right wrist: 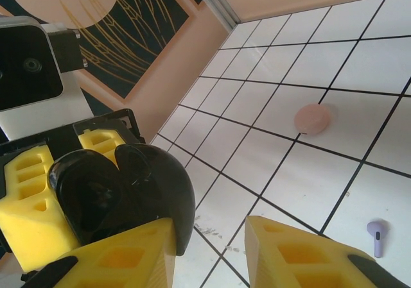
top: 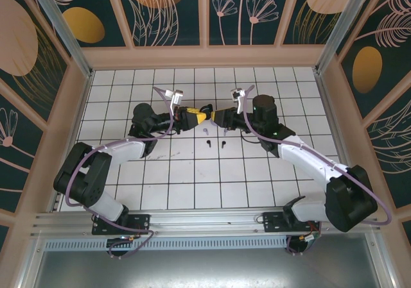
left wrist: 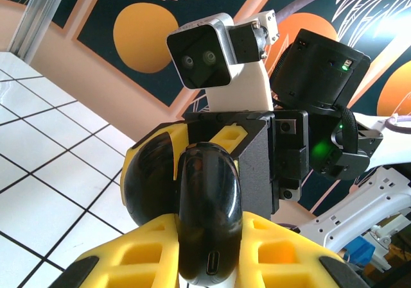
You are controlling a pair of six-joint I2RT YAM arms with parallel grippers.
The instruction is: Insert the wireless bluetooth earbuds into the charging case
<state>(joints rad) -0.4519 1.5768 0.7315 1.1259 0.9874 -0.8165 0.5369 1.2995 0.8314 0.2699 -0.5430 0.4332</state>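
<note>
Glossy black oval charging case [left wrist: 209, 198] stands lengthwise in the left gripper's [left wrist: 207, 249] clenched yellow fingers, in midair, port end facing that wrist camera, lid open. The right gripper [right wrist: 209, 227] has its fingers apart, one just beside the lid. A small lilac stemmed earbud [right wrist: 377, 235] lies on the white tiled table [top: 192, 179] (two black earbuds [top: 210, 144] nearby); dark teal wall panels [top: 167, 6] with orange discs surround it.

— What's the desk [top: 192, 172] like?
— White square tiles with dark lines between them, brightly lit.
— And around it?
— Dark teal walls [top: 167, 12] with orange discs and pale leaf outlines, set in peach frames [top: 205, 56]. A metal rail [top: 205, 220] runs along the near edge.
</note>
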